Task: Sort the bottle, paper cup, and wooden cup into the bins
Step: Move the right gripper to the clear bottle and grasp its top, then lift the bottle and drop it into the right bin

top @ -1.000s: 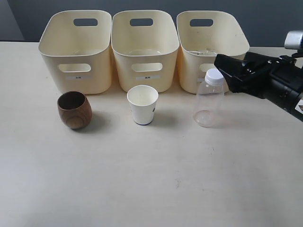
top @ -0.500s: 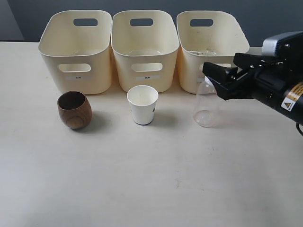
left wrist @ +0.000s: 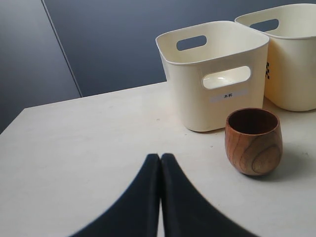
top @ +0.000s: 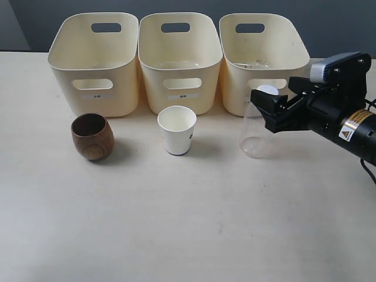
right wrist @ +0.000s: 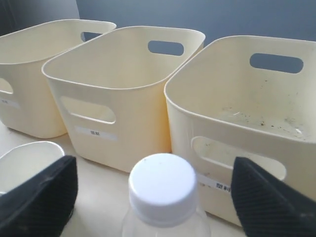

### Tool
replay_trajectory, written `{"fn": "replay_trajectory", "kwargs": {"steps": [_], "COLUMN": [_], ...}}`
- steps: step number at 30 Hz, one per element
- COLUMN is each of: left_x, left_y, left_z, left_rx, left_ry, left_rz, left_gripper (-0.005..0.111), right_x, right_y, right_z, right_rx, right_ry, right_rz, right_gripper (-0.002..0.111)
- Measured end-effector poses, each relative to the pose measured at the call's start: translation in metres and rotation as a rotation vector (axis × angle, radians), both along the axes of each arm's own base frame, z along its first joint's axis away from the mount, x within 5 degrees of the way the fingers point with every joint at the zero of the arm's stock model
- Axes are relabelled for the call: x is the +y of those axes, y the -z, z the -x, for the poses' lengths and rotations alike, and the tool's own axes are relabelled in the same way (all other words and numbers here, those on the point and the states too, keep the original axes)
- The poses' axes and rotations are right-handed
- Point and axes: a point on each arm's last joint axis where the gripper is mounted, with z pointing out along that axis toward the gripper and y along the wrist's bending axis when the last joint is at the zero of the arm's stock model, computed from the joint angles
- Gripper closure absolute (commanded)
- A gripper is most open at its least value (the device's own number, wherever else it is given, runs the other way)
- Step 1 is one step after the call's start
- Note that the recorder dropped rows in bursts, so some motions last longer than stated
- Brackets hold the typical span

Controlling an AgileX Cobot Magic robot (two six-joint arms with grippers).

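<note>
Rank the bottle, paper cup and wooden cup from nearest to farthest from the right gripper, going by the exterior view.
1. The bottle, right at the right gripper, whose open jaws flank its cap.
2. The paper cup, mid-table before the middle bin.
3. The wooden cup, far left, before the left bin.

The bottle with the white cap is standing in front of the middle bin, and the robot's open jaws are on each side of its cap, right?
Not the middle bin. The exterior view shows the bottle standing in front of the right-hand bin; the paper cup is before the middle one. The rest holds: the right gripper has its jaws open on either side of the white cap.
</note>
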Motion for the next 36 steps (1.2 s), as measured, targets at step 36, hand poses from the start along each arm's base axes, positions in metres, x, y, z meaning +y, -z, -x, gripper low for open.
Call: {"fn": "replay_trajectory", "kwargs": {"steps": [36], "left_x": [0.000], "left_y": [0.000], "left_z": [0.000], "left_rx": [0.000], "left_ry": [0.000], "left_rz": [0.000], "left_gripper": [0.107], "right_x": [0.007], "right_y": [0.042], "right_z": [-0.053], "right_rx": [0.071], "right_ry": [0.026], "right_rz": [-0.009], "right_gripper": [0.037]}}
